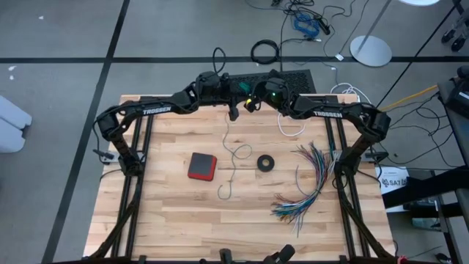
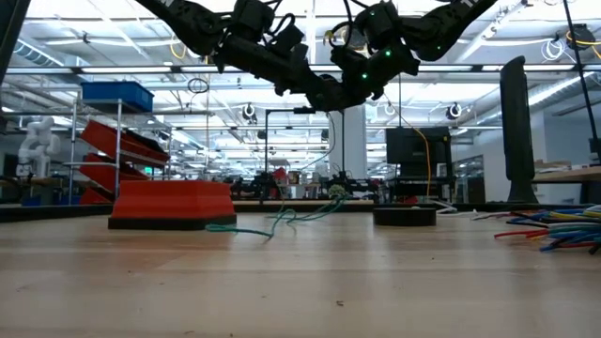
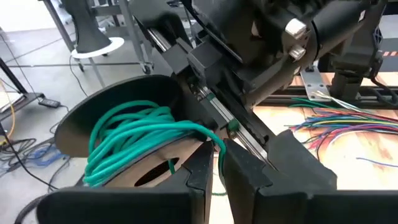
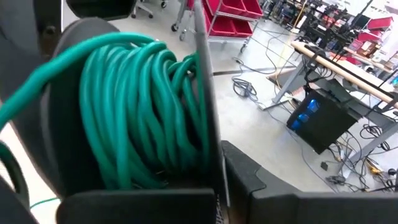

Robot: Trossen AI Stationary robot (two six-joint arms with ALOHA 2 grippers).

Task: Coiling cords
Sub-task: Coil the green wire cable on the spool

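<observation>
two arms meet above the bench's point(image 1: 168, 220) far edge | high: teal cord point(image 1: 233, 158) trails down to mid-bench, beside red block point(image 1: 201, 166) and black ring point(image 1: 265, 163) | low: cord's end lies on the bench | left wrist: left pincer point(image 3: 219, 163) narrow, cord between its fingers | right wrist: right pincer point(image 4: 214, 168) clamped shut on rim of teal cord's spool

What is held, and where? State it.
Teal cord, its coiled part wound on a spool held by the right gripper; whether the left gripper grips it cannot be told.
</observation>
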